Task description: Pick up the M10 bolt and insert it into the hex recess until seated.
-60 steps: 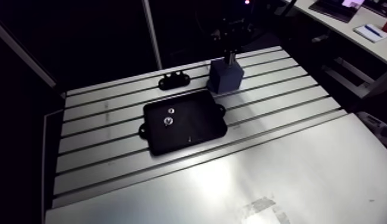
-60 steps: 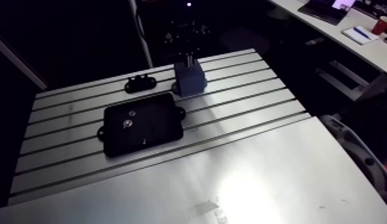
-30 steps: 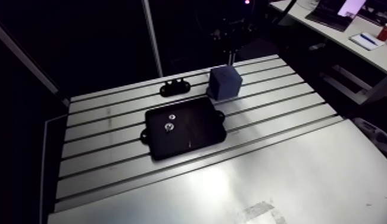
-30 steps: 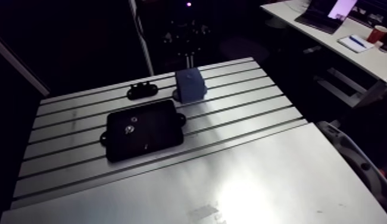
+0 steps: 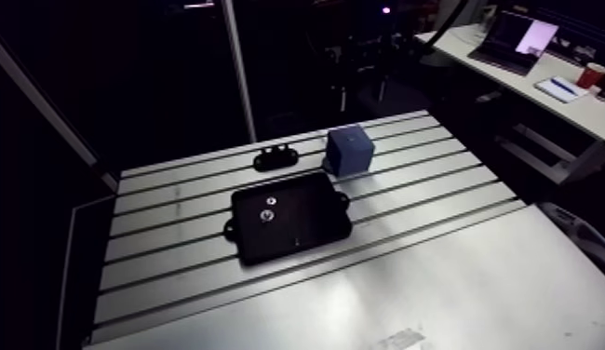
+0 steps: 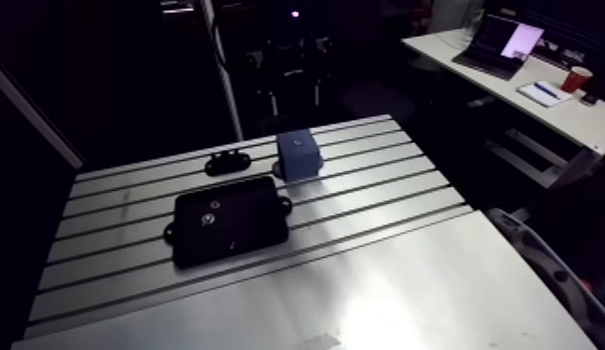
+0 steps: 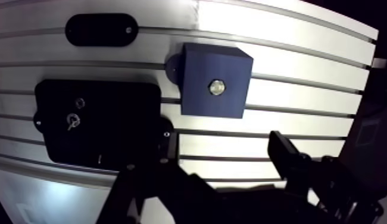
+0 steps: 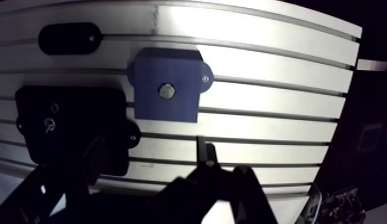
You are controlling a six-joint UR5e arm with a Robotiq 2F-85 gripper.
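Observation:
A blue block (image 7: 199, 71) stands on the slotted table (image 7: 303, 89). The silver hex head of the M10 bolt (image 7: 217, 87) sits in the recess in the middle of its top face. My gripper (image 7: 222, 150) is open and holds nothing. Its two dark fingers (image 7: 284, 152) stand wide apart, well above the block and a little to the near side of it. In the arm view the block (image 5: 350, 149) is at the table's far side, with the bolt too small to make out.
Beside the block lies a black tray (image 7: 112, 107) with lugs, holding three small metal parts (image 7: 71, 121). A small black oval fixture (image 7: 100, 29) rests beyond the tray. The table's far edge runs just behind the block.
Earlier the gripper was down on the block's top. It has since let go, opened and risen clear, leaving the bolt in the block. The arm camera shifted with the arm.

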